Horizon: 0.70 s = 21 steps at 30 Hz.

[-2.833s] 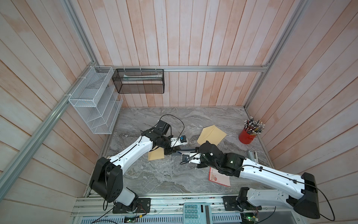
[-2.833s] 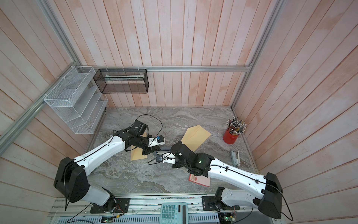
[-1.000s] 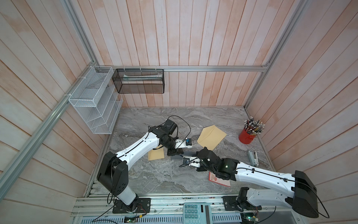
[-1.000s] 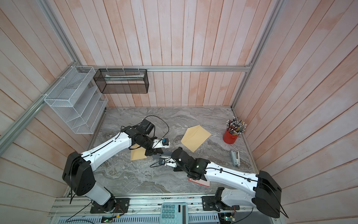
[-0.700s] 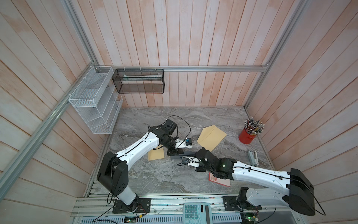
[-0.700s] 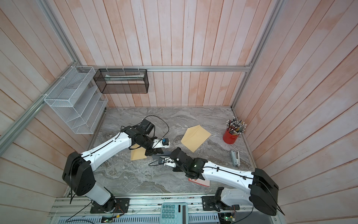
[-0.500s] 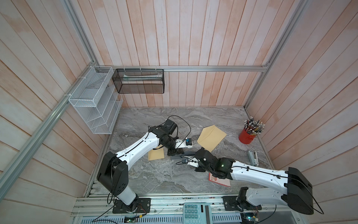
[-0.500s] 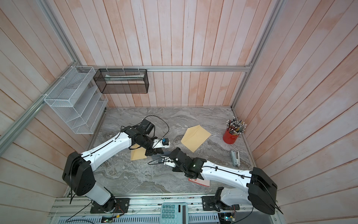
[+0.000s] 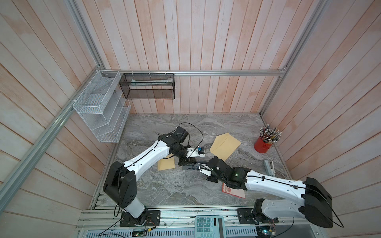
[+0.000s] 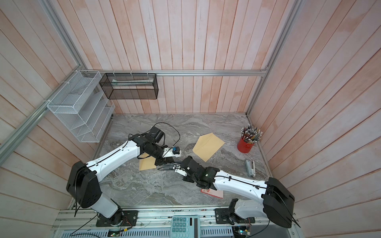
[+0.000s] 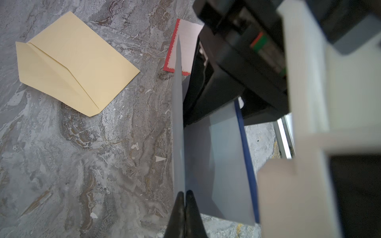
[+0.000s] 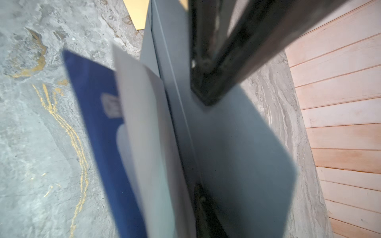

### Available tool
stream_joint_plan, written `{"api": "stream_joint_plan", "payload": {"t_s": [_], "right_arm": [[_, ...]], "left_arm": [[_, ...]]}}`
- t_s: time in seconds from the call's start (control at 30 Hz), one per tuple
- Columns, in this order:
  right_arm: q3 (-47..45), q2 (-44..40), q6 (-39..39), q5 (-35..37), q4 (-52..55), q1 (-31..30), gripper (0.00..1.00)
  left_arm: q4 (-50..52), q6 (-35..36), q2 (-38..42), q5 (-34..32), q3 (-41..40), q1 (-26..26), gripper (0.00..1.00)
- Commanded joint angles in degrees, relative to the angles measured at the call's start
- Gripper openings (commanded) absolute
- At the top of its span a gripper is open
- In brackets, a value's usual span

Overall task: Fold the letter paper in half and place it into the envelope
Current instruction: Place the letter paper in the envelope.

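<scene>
The letter paper (image 11: 216, 156), grey-white with a blue face (image 12: 97, 123), stands folded on edge over the middle of the marble table. My left gripper (image 11: 185, 194) is shut on the edge of a grey envelope, and its dark fingers (image 12: 214, 82) show against the envelope in the right wrist view. My right gripper (image 9: 193, 166) meets it from the right. One of its fingers (image 12: 203, 208) shows beside the fold and the sheet hides the rest. The manila envelope (image 9: 225, 145) (image 11: 72, 63) lies flat behind them, flap open.
A smaller tan envelope (image 9: 166, 164) lies partly under my left arm. A red-bordered sheet (image 9: 233, 190) lies under my right arm. A red pencil cup (image 9: 263, 145) and a stapler (image 9: 268, 167) stand at the right. Wire racks (image 9: 103, 107) hang on the left wall.
My right gripper has come down. The left arm has held still with the grey envelope since a second ago.
</scene>
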State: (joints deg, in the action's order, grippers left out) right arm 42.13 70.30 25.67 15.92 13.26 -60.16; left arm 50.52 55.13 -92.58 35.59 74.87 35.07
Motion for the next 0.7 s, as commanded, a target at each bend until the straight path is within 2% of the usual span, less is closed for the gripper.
{"api": "stream_joint_plan", "payload": {"t_s": [0.0, 0.17, 0.43, 0.67], "right_arm": [[0.24, -2.57, -1.92, -1.2, -0.79, 0.49, 0.32], [0.06, -4.27, -2.34, -1.54, -0.03, 0.57, 0.32], [-0.56, -4.93, -2.28, -1.8, 0.71, 0.57, 0.13], [0.04, -4.51, -2.12, 0.44, 1.7, 0.57, 0.06]], "left_arm": [[-0.34, 0.94, -0.59, 1.58, -0.41, 0.23, 0.0], [-0.28, 0.94, -0.94, 1.76, -0.34, 0.16, 0.0], [-0.25, 0.94, -1.29, 2.09, -0.25, 0.01, 0.0], [-0.16, 0.94, -1.38, 2.37, -0.08, 0.03, 0.0]]}}
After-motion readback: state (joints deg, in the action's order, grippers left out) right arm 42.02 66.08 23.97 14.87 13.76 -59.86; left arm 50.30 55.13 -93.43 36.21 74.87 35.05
